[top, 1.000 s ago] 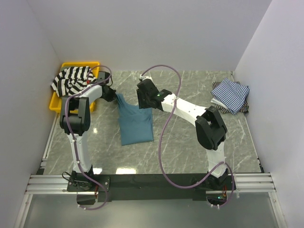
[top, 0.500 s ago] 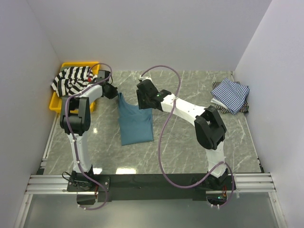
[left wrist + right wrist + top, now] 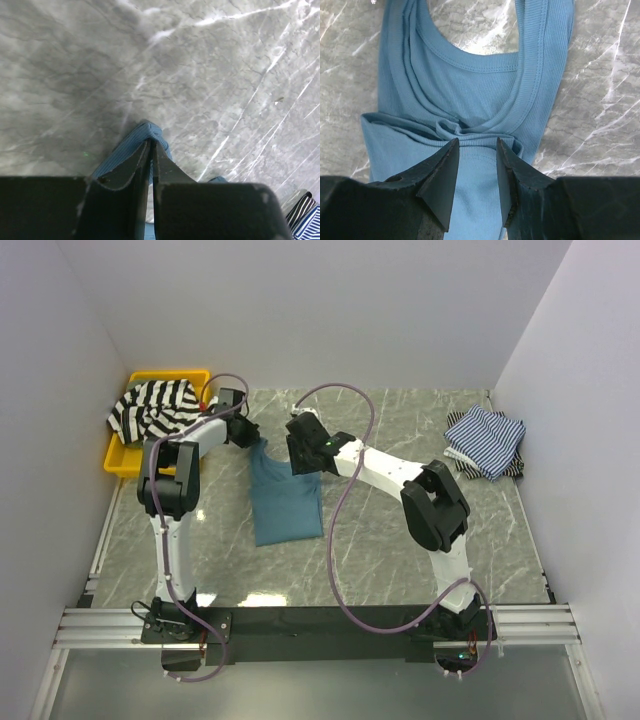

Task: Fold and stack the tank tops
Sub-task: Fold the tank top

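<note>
A: Logging progress; where is the fold standing?

B: Partway, I am judging. The teal top (image 3: 285, 502) is lying on the tabletop (image 3: 500, 530) left of centre; it is looking narrowed, with layers showing at the neckline, and a crosswise fold is showing, the hem brought up below the neckline. The left end effector (image 3: 151, 142) is clamping together on a strap end at the far left corner. The right end effector (image 3: 476, 145) is hovering with its fingers apart over a bunched ridge below the neckline; it is not clearly pinching anything.

A: And the rest?

B: The black-striped top (image 3: 150, 408) is sitting crumpled in the tray (image 3: 116, 458); folded striped tops (image 3: 485, 440), blue over black, are lying in a stack at the far right. So only that stack is reading as finished; some of the folding and stacking are remaining.

A: Any blind spots?

B: Several. The right arm is covering the top's upper right corner from above; the left wrist view is showing only a scrap of strap. I am unable to count the blue-striped pieces.
</note>
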Available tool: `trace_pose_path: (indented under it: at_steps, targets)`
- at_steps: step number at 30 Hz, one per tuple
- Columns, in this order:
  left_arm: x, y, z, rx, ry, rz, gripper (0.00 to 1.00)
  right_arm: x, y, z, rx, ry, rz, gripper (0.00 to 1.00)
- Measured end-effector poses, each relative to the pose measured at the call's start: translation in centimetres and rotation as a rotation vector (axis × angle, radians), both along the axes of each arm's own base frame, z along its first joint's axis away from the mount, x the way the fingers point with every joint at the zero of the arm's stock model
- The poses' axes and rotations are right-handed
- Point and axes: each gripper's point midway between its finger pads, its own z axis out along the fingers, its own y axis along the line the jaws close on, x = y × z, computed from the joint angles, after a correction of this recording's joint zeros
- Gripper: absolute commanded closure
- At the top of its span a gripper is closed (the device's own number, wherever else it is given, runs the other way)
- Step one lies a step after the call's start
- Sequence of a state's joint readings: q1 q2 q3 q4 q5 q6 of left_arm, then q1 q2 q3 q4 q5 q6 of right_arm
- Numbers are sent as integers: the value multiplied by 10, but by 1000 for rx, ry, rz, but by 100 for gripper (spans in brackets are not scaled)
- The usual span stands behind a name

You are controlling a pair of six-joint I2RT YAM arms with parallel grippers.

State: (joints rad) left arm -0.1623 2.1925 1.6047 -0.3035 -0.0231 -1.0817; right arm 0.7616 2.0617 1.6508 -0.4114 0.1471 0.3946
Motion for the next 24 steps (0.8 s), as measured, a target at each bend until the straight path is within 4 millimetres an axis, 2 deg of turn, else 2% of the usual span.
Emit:
trace_pose_path:
  at_steps: [9, 19, 22, 24]
  targets:
    - [11, -7, 0, -1, -21, -14, 75, -3, -3, -5, -4, 2, -3, 56]
    - [23, -7, 3, 20, -42, -18, 73, -39, -37, -24, -16, 47, -40, 53]
    - [25, -7, 4, 27, -53, -25, 67, -49, -46, -20, -1, 46, -50, 50]
    - [28, -9, 7, 29, -77, -47, 59, -52, -48, -15, 18, 37, -53, 47]
